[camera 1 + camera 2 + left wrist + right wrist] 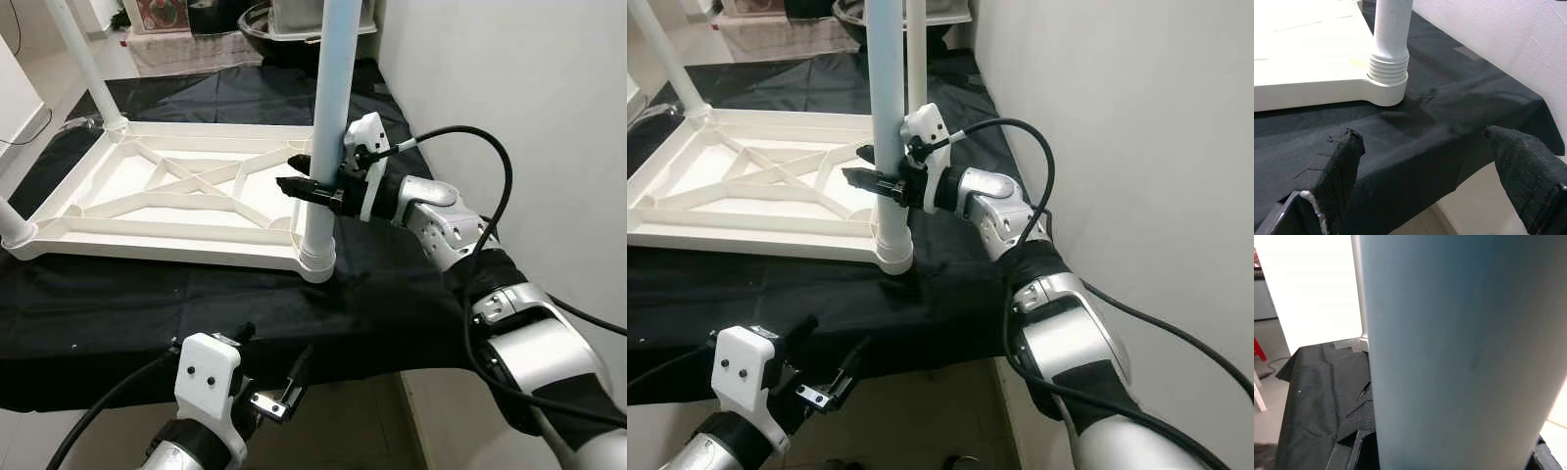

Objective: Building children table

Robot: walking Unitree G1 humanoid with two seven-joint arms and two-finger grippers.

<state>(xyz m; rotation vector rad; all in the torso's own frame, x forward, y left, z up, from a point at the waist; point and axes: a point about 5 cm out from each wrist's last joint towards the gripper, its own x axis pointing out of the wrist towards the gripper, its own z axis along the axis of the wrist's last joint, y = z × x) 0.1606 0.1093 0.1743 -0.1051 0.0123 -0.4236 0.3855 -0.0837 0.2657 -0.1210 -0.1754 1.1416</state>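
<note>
Right gripper (pixel 312 188) closed around pale table leg (pixel 328 117), frame centre; left gripper (pixel 274 377) open, empty, bottom. Probably light, stiff, slippery; best clamped low.

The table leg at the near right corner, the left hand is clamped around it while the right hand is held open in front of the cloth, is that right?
No, the hands are swapped. In the left eye view the right hand is clamped around the leg, and the left hand is held open in front of the black cloth. The rest holds: the leg stands in the near right corner of the upturned tabletop.
</note>
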